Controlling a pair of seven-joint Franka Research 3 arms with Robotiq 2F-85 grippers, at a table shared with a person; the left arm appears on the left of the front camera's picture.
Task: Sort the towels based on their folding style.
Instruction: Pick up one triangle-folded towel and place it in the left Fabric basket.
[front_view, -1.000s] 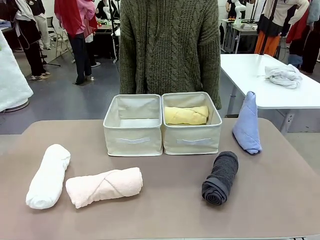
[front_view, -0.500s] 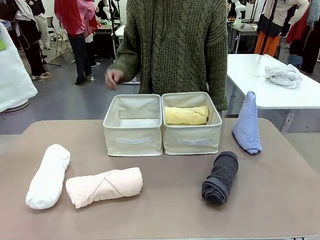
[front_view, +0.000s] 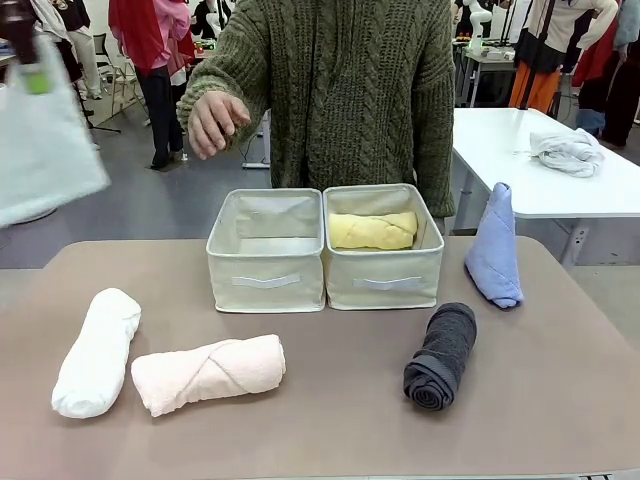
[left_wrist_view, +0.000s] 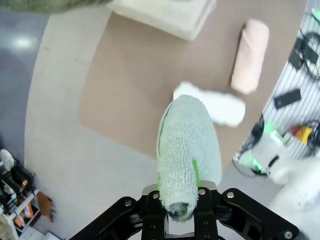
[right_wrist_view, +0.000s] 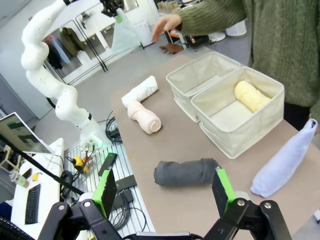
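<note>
Mint cone towel (left_wrist_view: 187, 150): soft, light terry, and we judge it would sag or unfurl under a loose grip. The left gripper (left_wrist_view: 180, 202) pinches one end, high off the table's (front_view: 560, 400) left side (the person's hand (front_view: 215, 122) is raised nearby). The right gripper (right_wrist_view: 164, 192) has its jaws spread, above the dark grey roll (right_wrist_view: 186, 172).

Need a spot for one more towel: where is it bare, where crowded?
Widest bare table: the middle front, between pale pink roll and dark grey roll, before the bins. Also bare: the far-left corner beside the left bin, and inside it. Crowded: front left, white roll beside the pink; tight between right bin, light blue cone and grey roll.
</note>
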